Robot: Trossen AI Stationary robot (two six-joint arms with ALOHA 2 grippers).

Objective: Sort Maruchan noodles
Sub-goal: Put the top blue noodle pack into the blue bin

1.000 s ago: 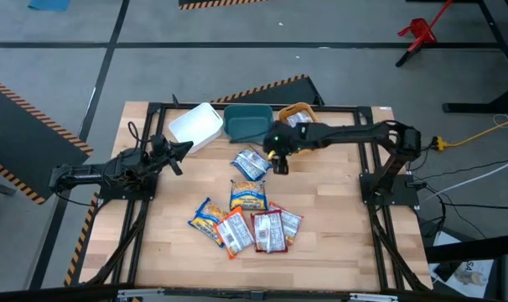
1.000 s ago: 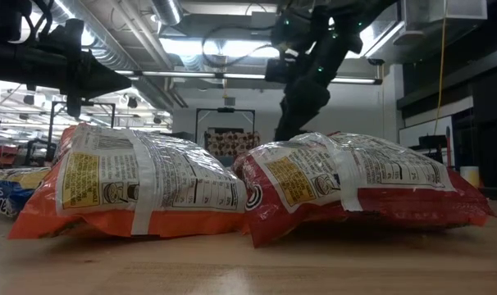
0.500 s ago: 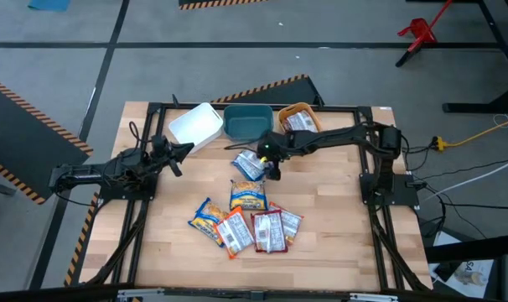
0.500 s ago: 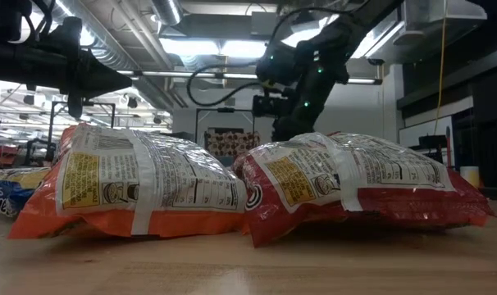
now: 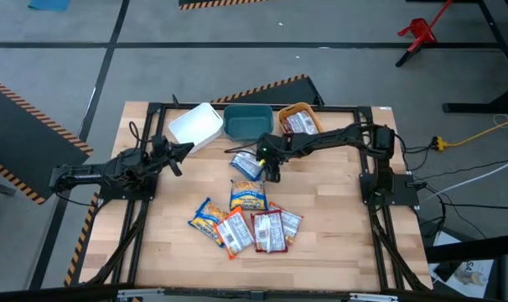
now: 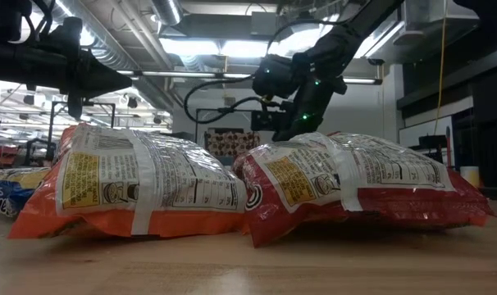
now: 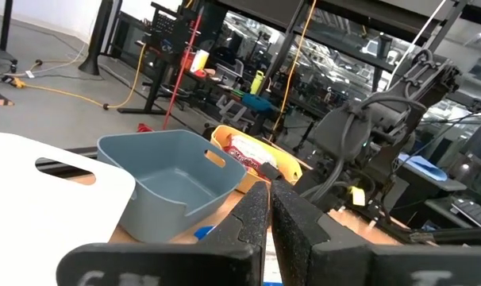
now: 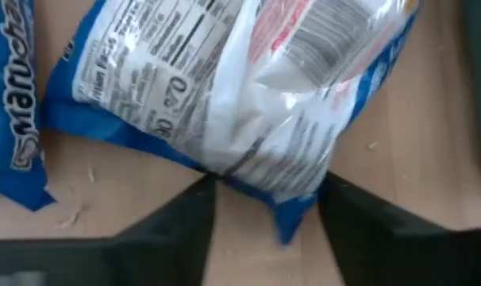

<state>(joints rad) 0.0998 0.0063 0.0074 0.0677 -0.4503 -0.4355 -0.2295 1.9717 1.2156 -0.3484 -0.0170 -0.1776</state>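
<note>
A blue-white noodle packet (image 5: 247, 165) (image 8: 225, 87) lies flat on the table in front of the teal bin (image 5: 247, 122), with a second blue one (image 8: 10, 103) beside it. My right gripper (image 5: 271, 170) (image 8: 268, 218) has come down on it, slanting from the right, open, one finger on each side of the packet's corner. Several orange-yellow and red packets (image 5: 252, 220) lie in a loose group nearer the front edge. One packet sits in the orange bin (image 5: 298, 119). My left gripper (image 5: 177, 153) (image 7: 269, 213) hangs level at the table's left, shut and holding nothing. My right gripper straddles the blue packet's corner (image 8: 282, 216) from above, slanting down. The fingers (image 8: 189, 214) stand right at the packet's edges; I cannot tell whether they touch it. The packet lies on the table.
A white bin (image 5: 195, 124), the teal bin and the orange bin stand in a row along the far edge. In the low view an orange packet (image 6: 142, 184) and a red one (image 6: 355, 180) fill the foreground and hide the right gripper's fingertips. Bare wood lies at the front.
My right gripper has sunk toward the table and shifted a little toward the left edge, coming down over the blue packet in front of the teal bin. The packets lie where they were.
</note>
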